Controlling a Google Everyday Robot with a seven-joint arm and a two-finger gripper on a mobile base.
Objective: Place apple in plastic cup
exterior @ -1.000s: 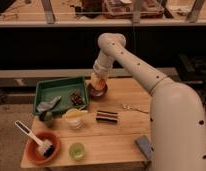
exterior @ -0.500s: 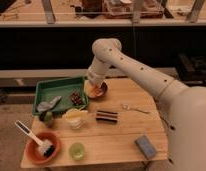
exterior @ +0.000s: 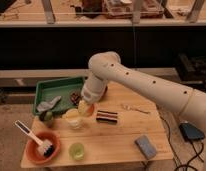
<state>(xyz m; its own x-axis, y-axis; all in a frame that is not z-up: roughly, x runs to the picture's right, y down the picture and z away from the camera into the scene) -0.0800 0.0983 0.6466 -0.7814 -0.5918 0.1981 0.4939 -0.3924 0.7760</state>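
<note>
Orange-red apple (exterior: 92, 109) (partly hidden) in clenched end effector (exterior: 84, 108), yellow-green plastic cup (exterior: 77, 150) well apart.

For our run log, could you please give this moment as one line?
gripper: shut on apple, mid-table by green tray | plastic cup: upright near front edge | placed: not yet

One apple (exterior: 90, 109), one plastic cup (exterior: 77, 150), one clear cup (exterior: 73, 119), two bowls (exterior: 30, 149), one tray (exterior: 57, 90).

The gripper (exterior: 85, 108) is hovering beside the whitish cup (exterior: 73, 118), which is standing between it and the plastic cup (exterior: 77, 150).
</note>
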